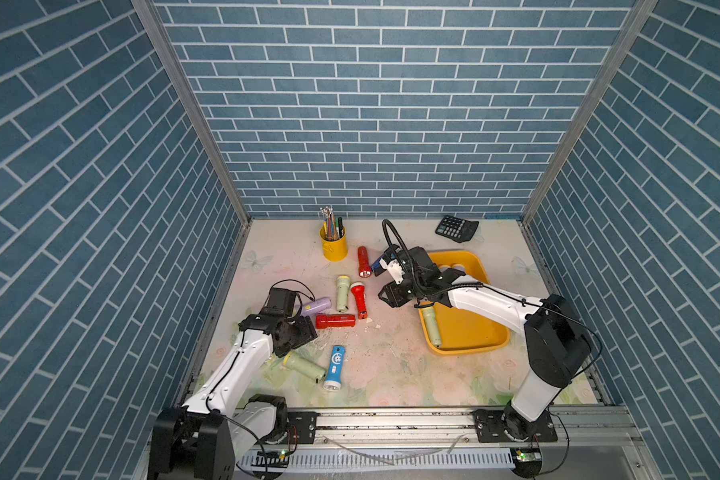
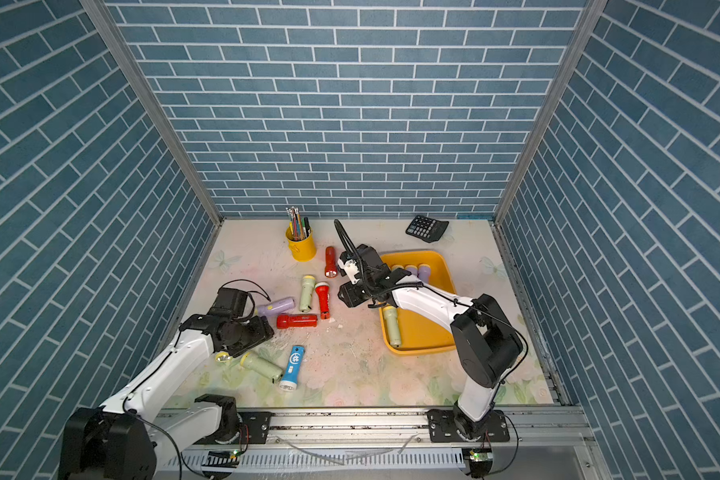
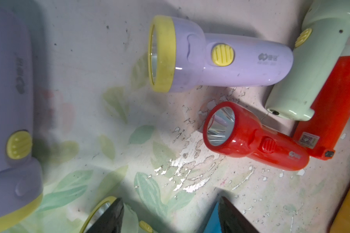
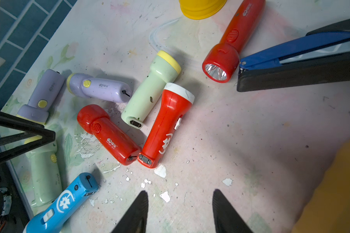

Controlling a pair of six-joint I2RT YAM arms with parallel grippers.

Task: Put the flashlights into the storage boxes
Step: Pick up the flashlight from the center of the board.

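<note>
Flashlights [image 1: 335, 321], stubby plastic, in lilac, pale green, red and one blue: most lying scattered on worn floral tabletop [image 1: 391, 365], several resting in yellow tray [image 1: 474, 332]. Blue brick-pattern walls [image 1: 350, 124] enclosing. Left gripper [image 3: 171, 199] hanging with jaws apart over a green one [image 1: 304, 366]. Right gripper [image 4: 180, 191] hovering with jaws parted, empty.

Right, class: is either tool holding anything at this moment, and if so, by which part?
Nothing is held. In the wrist views, the left tool and the right tool both show jaws apart above the table, with nothing between them.
</note>
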